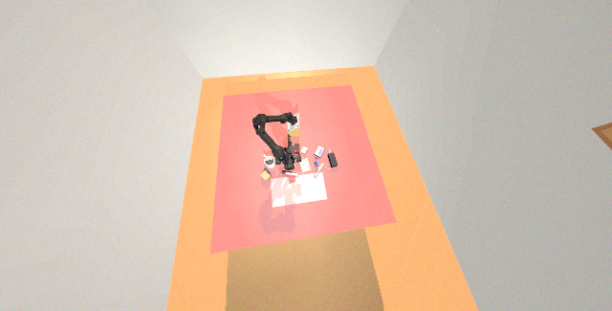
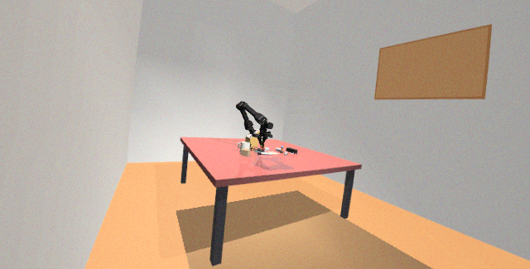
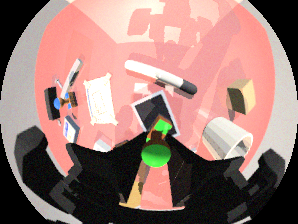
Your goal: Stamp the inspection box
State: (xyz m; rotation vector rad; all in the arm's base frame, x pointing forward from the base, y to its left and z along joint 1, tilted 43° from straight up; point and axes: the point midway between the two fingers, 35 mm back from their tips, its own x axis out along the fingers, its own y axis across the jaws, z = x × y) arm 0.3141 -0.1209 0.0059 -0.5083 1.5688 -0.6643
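Wrist view: jaws (image 1: 290,164) (image 2: 262,145) clamped on the green-topped stamp (image 3: 156,154), over the dark pad (image 3: 154,111) in its pale tray (image 3: 174,126).

the black arm (image 1: 269,142) bends over the pink tabletop (image 1: 354,177).

Robot arm (image 1: 269,141) (image 2: 252,114): finish black to very dark charcoal over the full visible length. Construction consists of slim, straight-sided links joined by bulkier, knuckle-like joint housings. The elbow housing (image 1: 259,121) (image 2: 241,105) is rounded and blocky, broader than the links it joins. The wrist section is compact and chunky, with several angular housings packed together; one rounded end shows in the exterior view. Pincer (image 1: 290,164) (image 2: 262,146) (image 3: 156,136): matte black, with broad, angular, stepped side parts and faceted edges in the wrist view. Small surface details at the joints are too coarse to identify.
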